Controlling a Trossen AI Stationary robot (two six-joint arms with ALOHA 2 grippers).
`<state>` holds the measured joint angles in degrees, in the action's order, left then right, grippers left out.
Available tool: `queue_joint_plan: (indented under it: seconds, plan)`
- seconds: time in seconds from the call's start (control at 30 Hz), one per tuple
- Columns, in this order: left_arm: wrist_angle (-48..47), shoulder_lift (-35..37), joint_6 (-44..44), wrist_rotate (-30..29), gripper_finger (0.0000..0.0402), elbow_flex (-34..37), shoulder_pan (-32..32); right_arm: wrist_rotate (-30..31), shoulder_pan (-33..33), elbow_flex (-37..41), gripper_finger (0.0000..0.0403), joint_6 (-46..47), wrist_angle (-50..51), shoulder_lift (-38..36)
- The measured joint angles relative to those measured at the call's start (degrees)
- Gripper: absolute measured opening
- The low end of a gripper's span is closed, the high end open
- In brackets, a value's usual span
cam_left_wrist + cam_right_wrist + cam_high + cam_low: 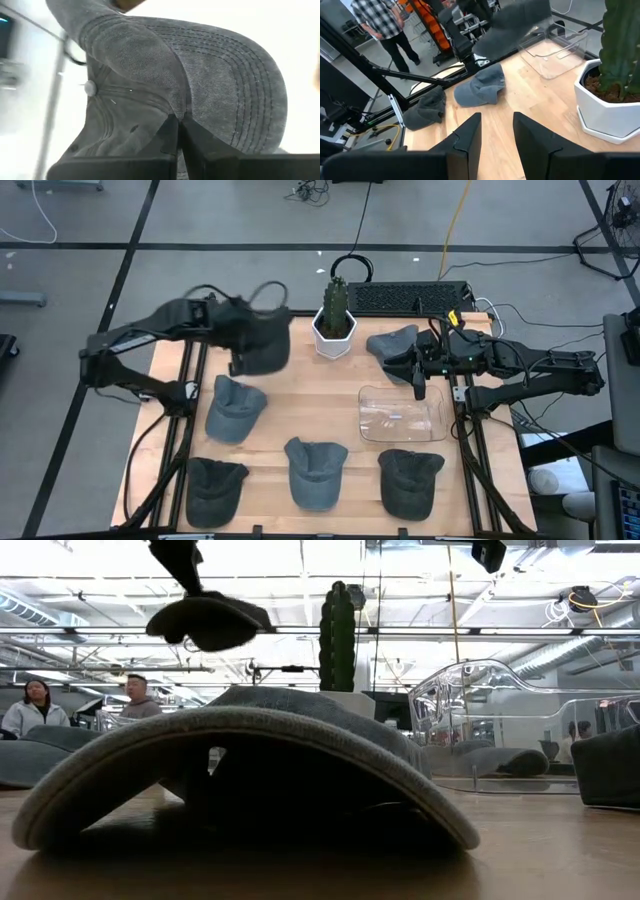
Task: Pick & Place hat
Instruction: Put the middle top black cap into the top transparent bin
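The left gripper (179, 131), fingers pressed together, pinches the hat (262, 340) where crown meets brim and holds it in the air over the table's (300, 395) far left part, while the right gripper (496, 131) waits, fingers spread.

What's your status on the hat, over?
Left pincer shut on dark grey denim cap, lifted above table. Right pincer open, empty, near white potted cactus. Clear plastic tray unobstructed.
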<state>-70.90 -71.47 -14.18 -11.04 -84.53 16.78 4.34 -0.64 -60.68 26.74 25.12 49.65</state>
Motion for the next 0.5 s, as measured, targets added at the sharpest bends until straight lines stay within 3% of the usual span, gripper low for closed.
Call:
queue_joint_plan:
  seconds: [0.23, 0.5]
  plan:
    - [0.3, 1.1, -11.8, -14.4, 0.0014, 0.0, 5.7, 1.8, 0.0, 0.0, 0.0105, -2.7, 0.5, 0.0]
    - [1.6, -2.9, -17.5, -14.0, 0.0007, 0.5, 16.5, 3.4, 0.0, 0.0, 0.0105, -4.3, 0.6, 0.0]
